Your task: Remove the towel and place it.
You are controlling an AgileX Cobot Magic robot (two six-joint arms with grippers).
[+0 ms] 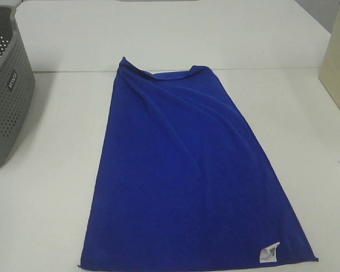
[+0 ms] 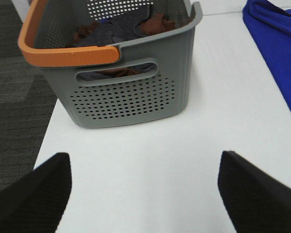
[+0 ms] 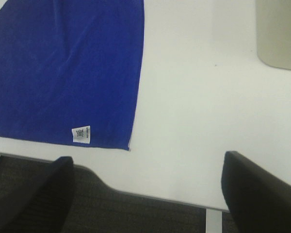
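The deep royal-blue towel [image 1: 187,170] lies spread flat on the white table, long side running from near edge to far, with a few folds at its far end and a small white tag [image 1: 270,253] at the near right corner. Neither arm shows in the exterior high view. My left gripper [image 2: 144,191] is open and empty above bare table, with the towel's edge [image 2: 281,53] off to one side. My right gripper [image 3: 148,194] is open and empty over the table's front edge, close to the towel's tagged corner [image 3: 81,134].
A grey perforated basket [image 1: 5,90] with an orange handle [image 2: 63,52] stands at the table's left edge, holding brown and dark clothes [image 2: 121,26]. A beige box [image 1: 337,62] stands at the right edge. Dark carpet [image 3: 136,213] lies beyond the table front.
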